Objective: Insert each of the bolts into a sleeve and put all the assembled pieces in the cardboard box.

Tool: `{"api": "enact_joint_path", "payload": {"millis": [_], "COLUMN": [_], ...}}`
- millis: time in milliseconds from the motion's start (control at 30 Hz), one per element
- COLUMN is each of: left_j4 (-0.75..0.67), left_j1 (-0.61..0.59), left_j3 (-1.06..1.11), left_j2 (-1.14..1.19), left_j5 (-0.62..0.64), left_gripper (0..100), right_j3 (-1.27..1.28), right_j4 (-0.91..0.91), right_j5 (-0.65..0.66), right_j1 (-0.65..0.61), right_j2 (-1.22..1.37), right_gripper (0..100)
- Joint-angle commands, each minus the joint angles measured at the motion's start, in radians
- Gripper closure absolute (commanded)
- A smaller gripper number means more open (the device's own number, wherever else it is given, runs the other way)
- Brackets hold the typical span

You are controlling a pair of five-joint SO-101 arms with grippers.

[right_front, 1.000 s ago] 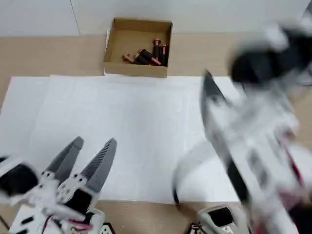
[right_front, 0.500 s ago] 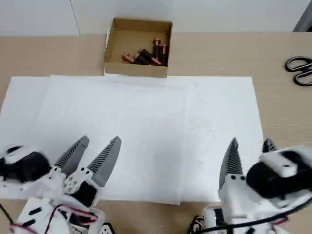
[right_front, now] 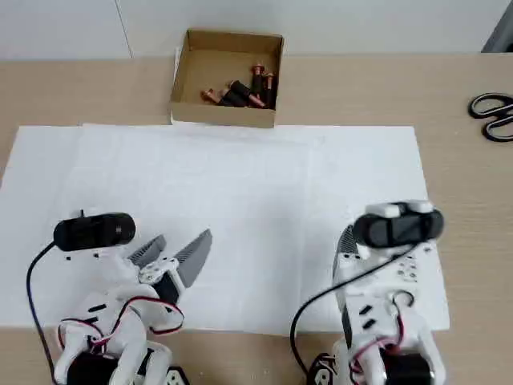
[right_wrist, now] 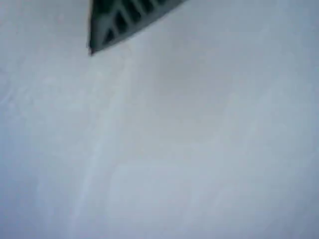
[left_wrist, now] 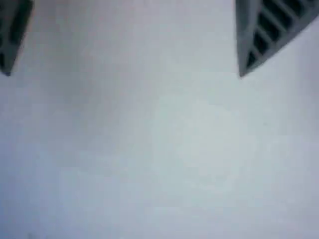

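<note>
At the near left, the left claw (right_front: 187,237) lay low over the paper (right_front: 256,200). It was open, its two grey fingers (right_front: 195,250) spread in a V that pointed far and a little right. The fingers were wedge-shaped and ribbed along their inner faces. In the left wrist view they (left_wrist: 264,35) stood wide apart, with smooth white paper between them. Red and white wires looped over the white plastic body of the arm behind the claw.

At the near right, the right claw (right_front: 346,242) was tucked under its black, rounded camera (right_front: 398,225), also over the paper. Whether it was open or closed could not be told. A black cable (right_front: 314,301) curved from the camera toward the arm's base.

The paper was a broad, flat white sheet that covered most of the pale wooden table (right_front: 361,88).

The pieces (right_front: 240,91) lay well apart from both claws, far across the sheet, inside the box (right_front: 224,115). The box was shallow, open-topped brown cardboard, standing on bare wood just beyond the paper's far edge, left of centre. The pieces were short black sleeves with copper-coloured bolts, bunched in the box's right half.

Black-handled scissors (right_front: 490,112) lay on the wood at the far right.
</note>
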Motion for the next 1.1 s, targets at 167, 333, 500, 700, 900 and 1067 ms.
{"api": "enact_joint_path", "payload": {"millis": [167,333,500,700,900,1067], "left_j4": [-0.229,-0.25,-0.249,-0.25,-0.25,-0.253], "left_j1": [-0.236,-0.253,-0.253,-0.256,-0.256,-0.256], "left_j3": [0.228,0.291,0.312,0.386,0.386,0.386], "left_j2": [-0.011,-0.011,-0.011,-0.011,-0.011,-0.011], "left_j5": [0.0,-0.002,-0.002,0.005,0.005,0.005], "left_gripper": [72,72,72,73,73,73], "right_j3": [0.187,0.253,0.358,0.368,0.368,0.368], "right_j4": [-0.064,-0.07,-0.054,-0.085,-0.085,-0.085], "right_j5": [0.003,0.003,0.005,0.002,0.002,0.002], "right_j1": [0.002,0.002,0.007,-0.001,0.001,-0.002], "right_j2": [-0.01,-0.008,-0.008,-0.01,-0.01,-0.01], "right_gripper": [77.2,77.2,77.3,77.4,77.4,77.4]}}
